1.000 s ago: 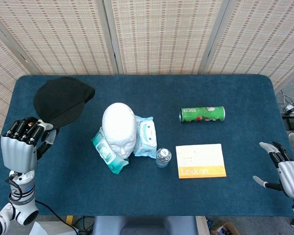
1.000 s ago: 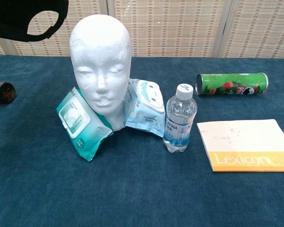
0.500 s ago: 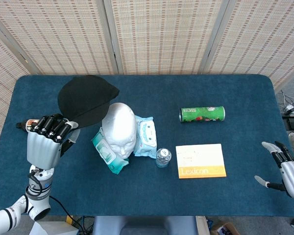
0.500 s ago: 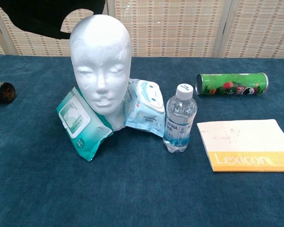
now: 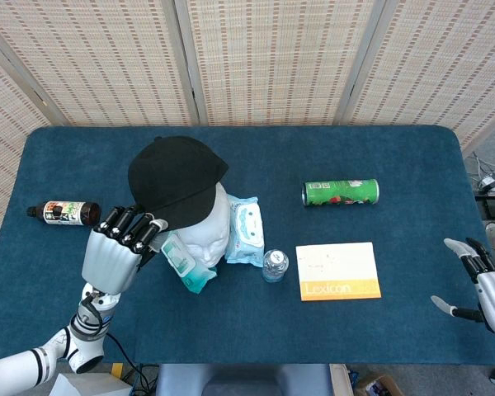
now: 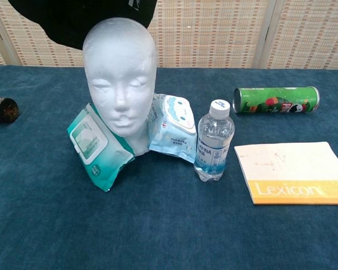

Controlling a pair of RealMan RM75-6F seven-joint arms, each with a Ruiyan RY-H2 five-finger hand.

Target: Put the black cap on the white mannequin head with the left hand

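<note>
One soft item under handling: cap [image 5: 175,178], black fabric, judged light and limp at the crown, somewhat stiffer at the brim. Likely to fold or sag if gripped at one edge only; not fragile, not slippery. Best taken at the rim or brim edge, where the cloth is reinforced.

Left side of bench [image 5: 66,148]: small dark bottle [image 5: 59,213] lying flat, well apart from the work. Left hand [image 5: 120,247] raised just left of the head [image 5: 205,235], fingers curled at the cap's lower left edge, evidently gripping the rim there; exact contact hidden by the knuckles. Cap held over the crown of the head, covering the top and rear in the head view; in the chest view, cap [image 6: 84,19] above and behind the forehead, face fully exposed [image 6: 119,79]. Seating not confirmed; judged not yet on, not yet pulled down.

Orientation: opening of cap downward, dome upward. Brim direction not resolvable; long axis appears to run from rear left to front right across the bench.

Wipes packs [image 5: 246,229] touching the head at both sides. Water bottle [image 5: 274,265], notebook [image 5: 337,271], green can [image 5: 340,192] further right, untouched.

Right hand [image 5: 485,280] at far right edge, fingers spread, holding nothing.
</note>
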